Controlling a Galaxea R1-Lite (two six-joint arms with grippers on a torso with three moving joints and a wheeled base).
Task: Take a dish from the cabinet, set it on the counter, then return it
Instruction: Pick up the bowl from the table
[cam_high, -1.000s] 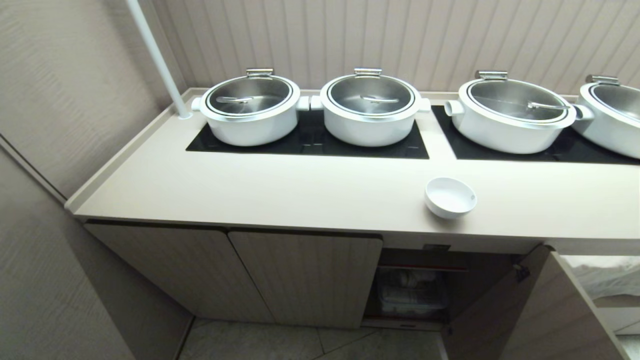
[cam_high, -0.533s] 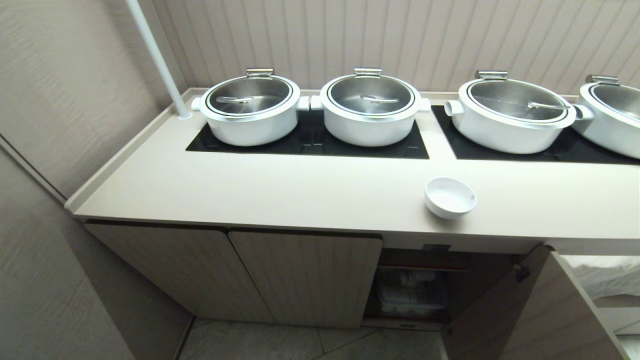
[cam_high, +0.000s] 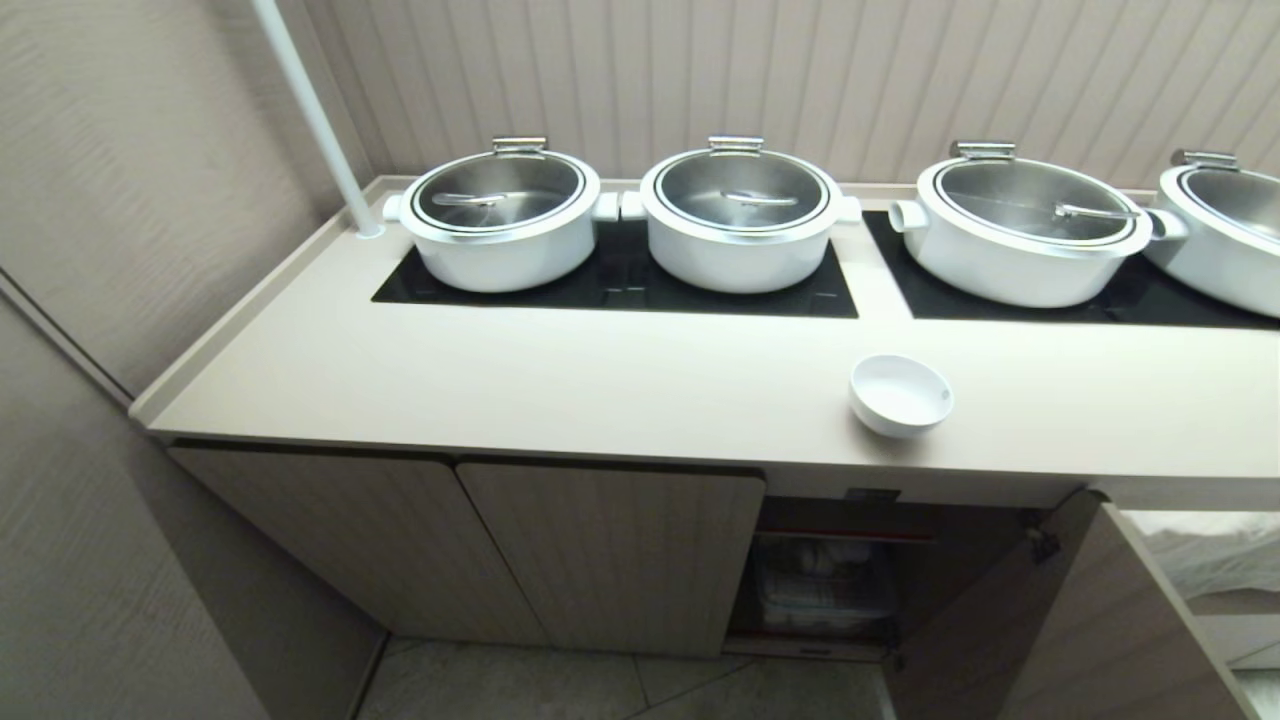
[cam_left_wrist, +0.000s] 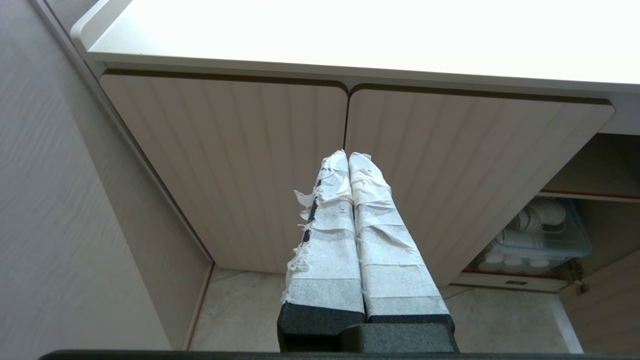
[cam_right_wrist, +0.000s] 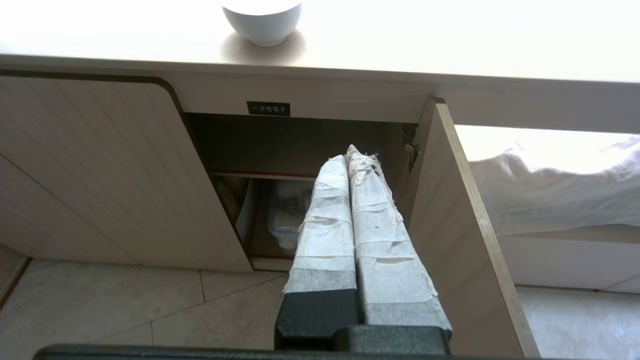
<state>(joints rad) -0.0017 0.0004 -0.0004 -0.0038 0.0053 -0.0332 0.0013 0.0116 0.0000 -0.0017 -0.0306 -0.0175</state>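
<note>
— Where does the dish sit?

— Upright on the counter, close to the near edge and right of the middle, just in front of the gap between the two black cooktop panels. Nothing touches it. Four large white pots with glass lids stand in a row on the panels at the far side.

— And the cabinet?

— Its two left doors are closed. The compartment right below the dish is open, its door swung out to the right. A small black label sits above the opening, and a clear plastic bin of white ware rests on the lower shelf.

— The grippers?

— The left gripper hangs in front of the closed doors, its tape-wrapped fingers pressed together and holding nothing. The right gripper points at the open compartment, below counter height, fingers likewise closed tight and empty. Neither arm shows in the head view.
</note>
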